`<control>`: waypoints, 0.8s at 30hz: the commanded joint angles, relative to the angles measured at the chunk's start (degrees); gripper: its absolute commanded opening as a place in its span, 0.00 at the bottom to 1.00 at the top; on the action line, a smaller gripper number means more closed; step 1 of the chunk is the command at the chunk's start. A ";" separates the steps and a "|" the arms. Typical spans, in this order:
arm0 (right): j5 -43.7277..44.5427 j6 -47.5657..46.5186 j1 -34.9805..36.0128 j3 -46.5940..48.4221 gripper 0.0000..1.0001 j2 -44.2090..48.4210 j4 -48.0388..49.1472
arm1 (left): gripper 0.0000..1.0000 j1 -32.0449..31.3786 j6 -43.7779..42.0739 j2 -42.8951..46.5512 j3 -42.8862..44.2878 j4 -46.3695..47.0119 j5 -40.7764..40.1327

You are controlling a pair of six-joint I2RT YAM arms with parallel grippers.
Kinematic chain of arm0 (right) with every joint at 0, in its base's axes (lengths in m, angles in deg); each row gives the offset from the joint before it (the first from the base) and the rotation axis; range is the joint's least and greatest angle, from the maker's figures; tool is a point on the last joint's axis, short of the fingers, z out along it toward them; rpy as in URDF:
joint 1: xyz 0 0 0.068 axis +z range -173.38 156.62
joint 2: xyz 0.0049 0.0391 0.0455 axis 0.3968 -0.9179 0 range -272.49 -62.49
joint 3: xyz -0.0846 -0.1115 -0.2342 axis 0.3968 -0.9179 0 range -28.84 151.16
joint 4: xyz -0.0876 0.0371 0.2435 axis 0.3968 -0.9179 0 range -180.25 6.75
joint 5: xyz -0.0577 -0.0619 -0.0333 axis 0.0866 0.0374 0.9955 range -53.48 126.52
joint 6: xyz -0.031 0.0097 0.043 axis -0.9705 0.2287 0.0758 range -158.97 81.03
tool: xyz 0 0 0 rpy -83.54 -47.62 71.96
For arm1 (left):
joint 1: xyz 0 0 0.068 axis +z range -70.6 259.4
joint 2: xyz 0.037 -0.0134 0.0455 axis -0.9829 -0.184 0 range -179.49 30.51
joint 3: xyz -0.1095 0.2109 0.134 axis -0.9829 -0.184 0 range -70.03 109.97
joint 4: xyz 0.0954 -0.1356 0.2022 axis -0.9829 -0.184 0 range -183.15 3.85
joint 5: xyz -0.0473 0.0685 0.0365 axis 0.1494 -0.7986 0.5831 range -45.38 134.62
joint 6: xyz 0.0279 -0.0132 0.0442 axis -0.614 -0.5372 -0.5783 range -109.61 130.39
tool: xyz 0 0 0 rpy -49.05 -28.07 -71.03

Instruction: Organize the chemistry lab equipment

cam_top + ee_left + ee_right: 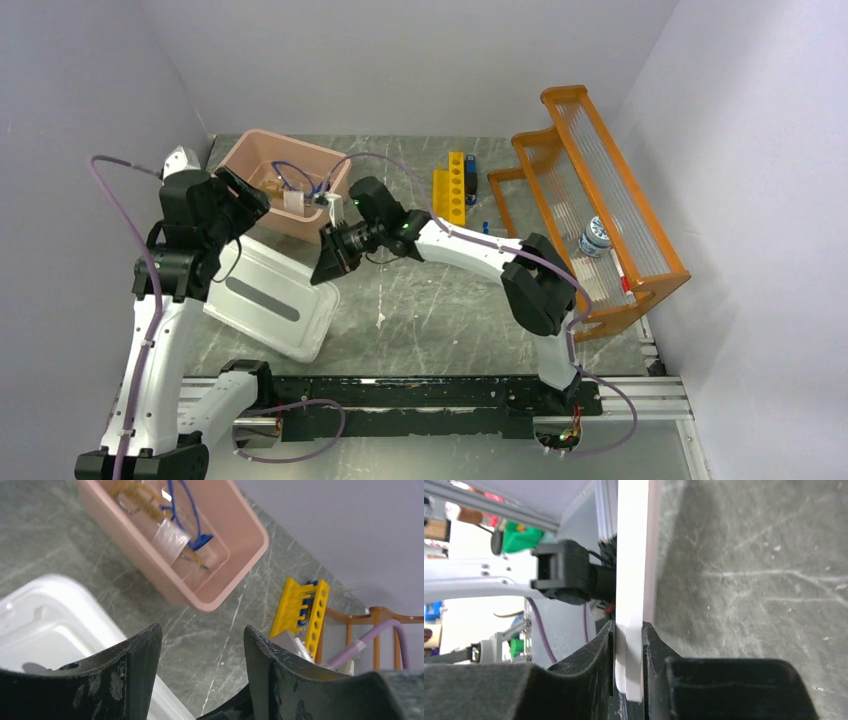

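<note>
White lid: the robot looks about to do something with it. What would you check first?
1. Right gripper clamped on the white lid's edge: ok.
2. Left gripper open and empty: ok.
3. Pink tub open at the top, ready for the lid: ok.
4. White packet inside the tub: ok.
5. Contents all below the tub's rim: cannot tell.
6. Left arm out of the lid's way to the tub: cannot tell; its gripper hangs close to both.
</note>
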State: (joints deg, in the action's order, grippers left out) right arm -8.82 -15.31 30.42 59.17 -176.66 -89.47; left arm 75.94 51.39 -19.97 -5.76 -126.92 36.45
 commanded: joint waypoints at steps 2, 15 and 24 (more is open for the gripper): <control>-2.80 9.09 -5.16 1.63 0.00 2.29 10.92 | 0.65 0.39 -4.23 -2.66 7.28 -1.85 1.36; -6.92 14.12 -10.42 4.19 0.00 -0.21 12.75 | 0.69 0.39 -3.45 -9.83 7.37 -4.10 9.95; -1.83 9.50 -10.41 0.39 0.00 0.76 11.73 | 0.75 0.48 1.28 -12.03 2.29 -9.68 9.21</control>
State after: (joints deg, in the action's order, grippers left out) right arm -13.83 -3.86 20.15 60.52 -177.34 -77.60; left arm 75.94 50.29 -33.17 -2.79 -132.97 45.24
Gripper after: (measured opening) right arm 0.033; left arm 0.737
